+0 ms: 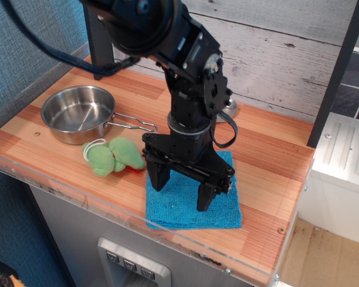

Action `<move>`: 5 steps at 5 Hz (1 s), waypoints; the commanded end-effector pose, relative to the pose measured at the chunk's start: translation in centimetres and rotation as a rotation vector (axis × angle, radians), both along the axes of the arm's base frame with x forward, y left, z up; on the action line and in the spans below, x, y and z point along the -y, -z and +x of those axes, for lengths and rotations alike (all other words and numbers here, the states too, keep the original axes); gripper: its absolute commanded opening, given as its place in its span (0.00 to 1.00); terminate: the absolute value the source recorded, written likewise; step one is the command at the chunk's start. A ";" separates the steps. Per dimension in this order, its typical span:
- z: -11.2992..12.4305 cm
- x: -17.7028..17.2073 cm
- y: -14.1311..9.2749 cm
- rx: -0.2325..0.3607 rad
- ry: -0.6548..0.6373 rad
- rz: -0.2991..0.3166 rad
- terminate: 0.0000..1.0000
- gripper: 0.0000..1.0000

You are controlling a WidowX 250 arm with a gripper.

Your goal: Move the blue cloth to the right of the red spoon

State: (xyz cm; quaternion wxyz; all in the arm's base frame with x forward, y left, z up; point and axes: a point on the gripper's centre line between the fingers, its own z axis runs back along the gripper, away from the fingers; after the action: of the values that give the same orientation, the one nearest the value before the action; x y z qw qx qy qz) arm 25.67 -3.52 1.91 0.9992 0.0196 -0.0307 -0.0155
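Steel pan (78, 113) sits at your far left on the wooden counter (269, 173), its wire handle pointing right toward the arm. Just in front of it you have the green plush toy (110, 156), lying near the counter's front edge with a white loop on its left side. At the toy's right end you can catch a small bit of red (135, 169), just beside the cloth's left edge; it may be the red spoon, but too little shows to tell.

Next comes the blue cloth (182, 206), flat near the front edge, with the gripper (182, 190) low over it. Your claw is spread wide, one finger (158, 176) over the cloth's left part and the other down near its middle; neither is pinching any fabric, and you cannot tell whether the tips touch the cloth.

Behind the arm, toward the plank wall, a metal spoon bowl (229, 109) peeks out to the right of the wrist.
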 end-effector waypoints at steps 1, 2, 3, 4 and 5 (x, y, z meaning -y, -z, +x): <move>1.1 0.8 0.5 0.014 0.028 -0.025 0.00 1.00; 2.0 1.0 0.7 0.017 0.040 -0.026 0.00 1.00; 3.0 1.3 0.9 0.022 0.053 -0.039 0.00 1.00; 4.1 2.0 0.6 0.031 0.071 -0.042 0.00 1.00; 5.8 3.3 0.4 0.046 0.102 -0.057 0.00 1.00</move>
State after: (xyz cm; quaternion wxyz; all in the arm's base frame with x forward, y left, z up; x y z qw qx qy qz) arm 31.25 -6.35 0.79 0.9978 -0.0085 -0.0398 -0.0525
